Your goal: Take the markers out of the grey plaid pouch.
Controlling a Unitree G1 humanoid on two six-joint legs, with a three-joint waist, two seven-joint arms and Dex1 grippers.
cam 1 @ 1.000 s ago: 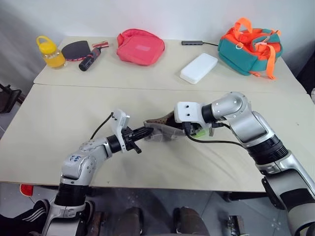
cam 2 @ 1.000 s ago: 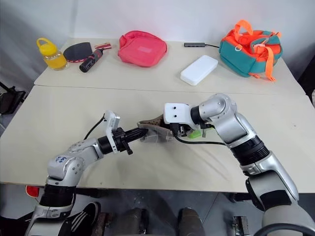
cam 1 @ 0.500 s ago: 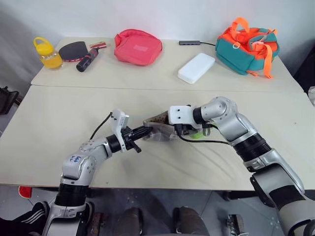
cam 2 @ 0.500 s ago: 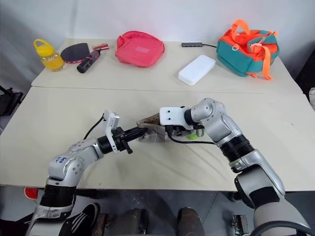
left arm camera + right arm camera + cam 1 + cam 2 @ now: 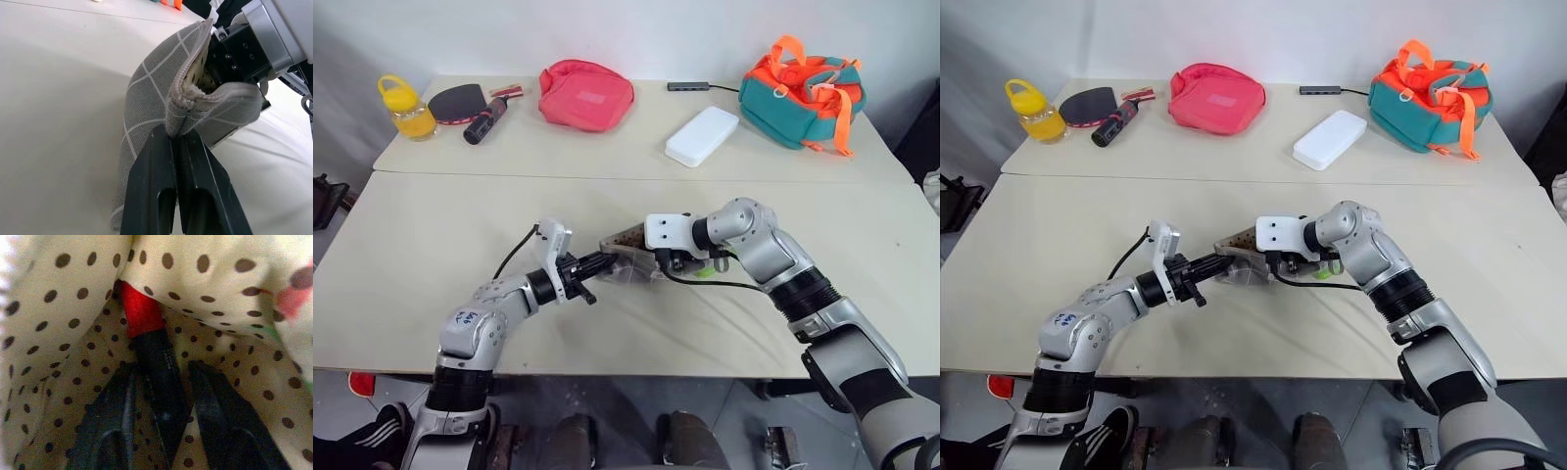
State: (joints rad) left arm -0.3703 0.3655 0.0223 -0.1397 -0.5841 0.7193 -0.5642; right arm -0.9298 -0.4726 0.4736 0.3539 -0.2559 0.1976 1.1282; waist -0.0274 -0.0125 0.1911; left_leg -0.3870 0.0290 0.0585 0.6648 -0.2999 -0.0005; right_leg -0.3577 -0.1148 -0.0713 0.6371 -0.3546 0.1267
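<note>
Right fingers [image 5: 161, 416] inside pouch [image 5: 161, 83], straddling red marker [image 5: 146, 333].

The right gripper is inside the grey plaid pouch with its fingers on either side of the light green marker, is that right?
Not quite. The right gripper is inside the grey plaid pouch, but the right wrist view shows its fingers on either side of the red and black marker, not the green one.
</note>
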